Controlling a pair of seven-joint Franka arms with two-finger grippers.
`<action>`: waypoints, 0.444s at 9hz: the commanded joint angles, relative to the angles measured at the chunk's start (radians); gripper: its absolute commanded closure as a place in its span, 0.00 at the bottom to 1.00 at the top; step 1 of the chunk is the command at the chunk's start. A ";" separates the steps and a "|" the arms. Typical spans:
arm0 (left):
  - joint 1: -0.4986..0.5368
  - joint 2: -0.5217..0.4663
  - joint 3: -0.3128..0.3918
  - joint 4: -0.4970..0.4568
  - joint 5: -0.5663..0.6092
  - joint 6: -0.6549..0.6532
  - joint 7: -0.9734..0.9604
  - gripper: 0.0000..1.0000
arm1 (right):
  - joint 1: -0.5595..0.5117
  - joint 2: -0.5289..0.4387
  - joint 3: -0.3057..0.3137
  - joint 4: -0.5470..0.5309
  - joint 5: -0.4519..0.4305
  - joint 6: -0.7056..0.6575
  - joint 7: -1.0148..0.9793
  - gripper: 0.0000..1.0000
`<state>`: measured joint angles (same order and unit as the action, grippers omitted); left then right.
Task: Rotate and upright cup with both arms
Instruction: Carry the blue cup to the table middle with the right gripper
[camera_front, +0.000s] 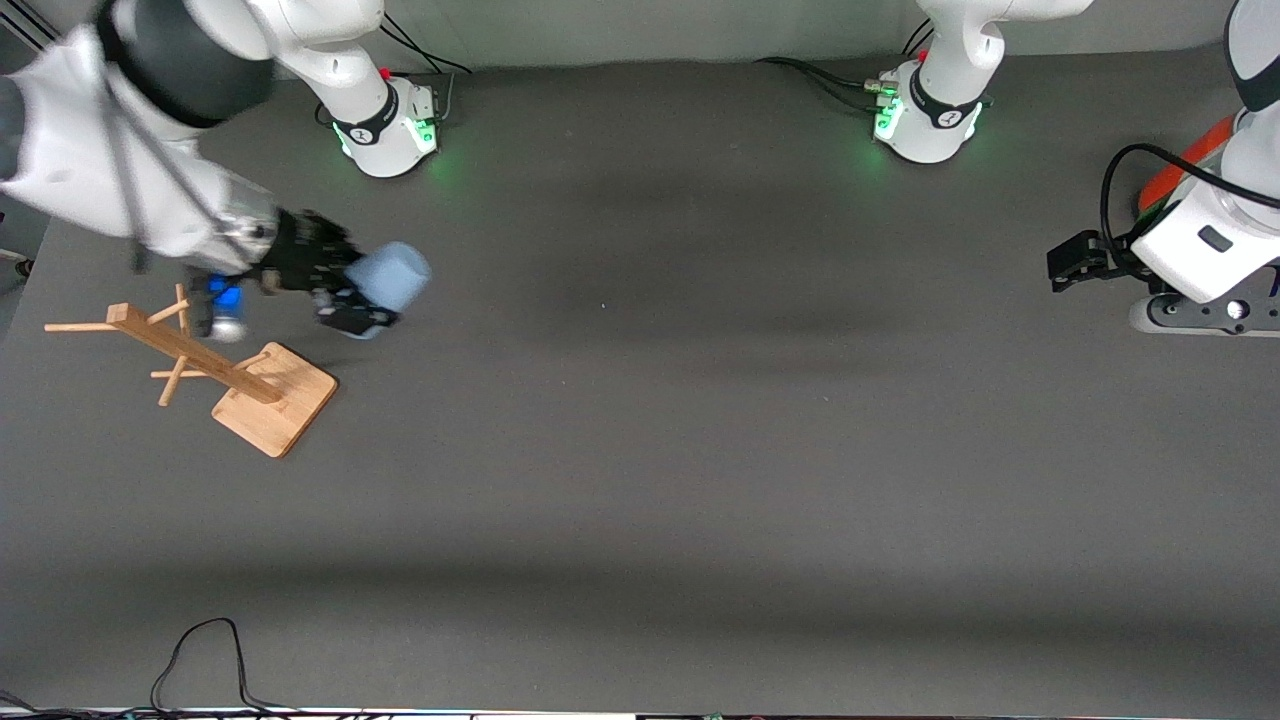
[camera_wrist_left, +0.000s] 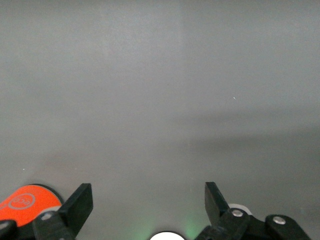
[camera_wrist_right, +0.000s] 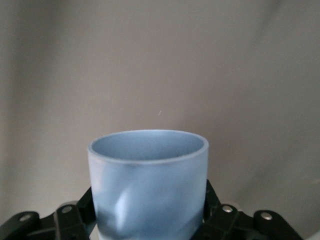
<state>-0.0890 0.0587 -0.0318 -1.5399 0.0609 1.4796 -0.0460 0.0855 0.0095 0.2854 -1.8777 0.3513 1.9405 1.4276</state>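
Observation:
The light-blue cup (camera_front: 398, 273) is held up in the air by my right gripper (camera_front: 362, 290), over the table beside the wooden rack. In the right wrist view the cup (camera_wrist_right: 147, 180) sits between the black fingers (camera_wrist_right: 212, 200) of the right gripper (camera_wrist_right: 148, 212), its open mouth pointing away from the wrist. My left gripper (camera_front: 1060, 268) waits at the left arm's end of the table, open and empty. In the left wrist view the left gripper (camera_wrist_left: 148, 200) has only bare table between its fingers.
A wooden rack (camera_front: 275, 412) with pegs stands near the right arm's end of the table, just under the right gripper. An orange-red can (camera_front: 1185, 170) stands by the left arm and also shows in the left wrist view (camera_wrist_left: 25, 200). A black cable (camera_front: 200, 650) lies at the table's front edge.

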 joint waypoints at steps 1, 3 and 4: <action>-0.006 0.000 0.001 0.003 0.005 -0.016 0.002 0.00 | -0.004 0.119 0.145 0.011 -0.094 0.131 0.193 0.28; -0.009 0.015 0.001 0.003 0.005 -0.010 0.000 0.00 | 0.045 0.266 0.211 0.005 -0.191 0.240 0.348 0.28; -0.011 0.022 0.001 0.004 0.005 -0.005 0.000 0.00 | 0.092 0.353 0.212 0.008 -0.249 0.306 0.450 0.28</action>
<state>-0.0899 0.0727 -0.0339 -1.5401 0.0609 1.4797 -0.0460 0.1333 0.2440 0.4930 -1.9002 0.1678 2.1784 1.7652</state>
